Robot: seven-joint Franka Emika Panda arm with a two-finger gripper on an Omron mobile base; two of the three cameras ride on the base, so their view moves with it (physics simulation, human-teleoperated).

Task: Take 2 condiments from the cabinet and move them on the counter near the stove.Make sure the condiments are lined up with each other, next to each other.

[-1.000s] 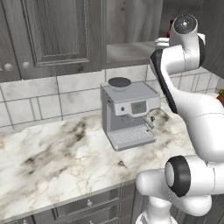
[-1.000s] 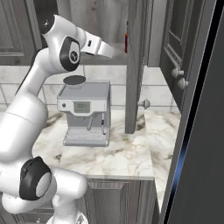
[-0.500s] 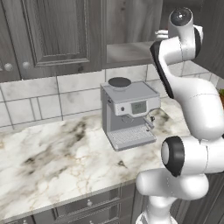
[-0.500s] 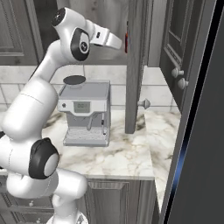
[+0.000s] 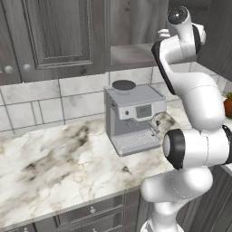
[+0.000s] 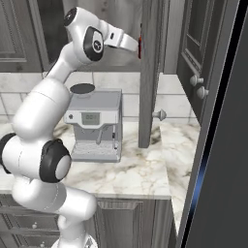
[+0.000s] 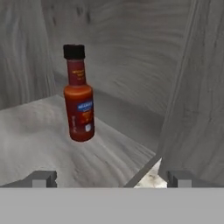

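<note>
Open shelf [image 7: 39, 144] is seen around the red sauce bottle [image 7: 79, 98]; passage is narrowed by the cabinet door [image 6: 147, 72] at right.

Your left base view looks forward and down from behind the arm's left; your right base view does so from its right. Both share the coffee machine [image 5: 133, 118] on the counter [image 5: 59, 167]. Your hand view sits close inside the cabinet [image 7: 131, 52], red bottle [image 7: 78, 98] at 11 o'clock

Sauce bottle [image 7: 79, 98]: dark red, black cap, blue-marked label. Cabinet [image 7: 131, 52]: grey wood-grain. Worktop [image 5: 59, 167]: white-beige marble, dark brown veins.
</note>
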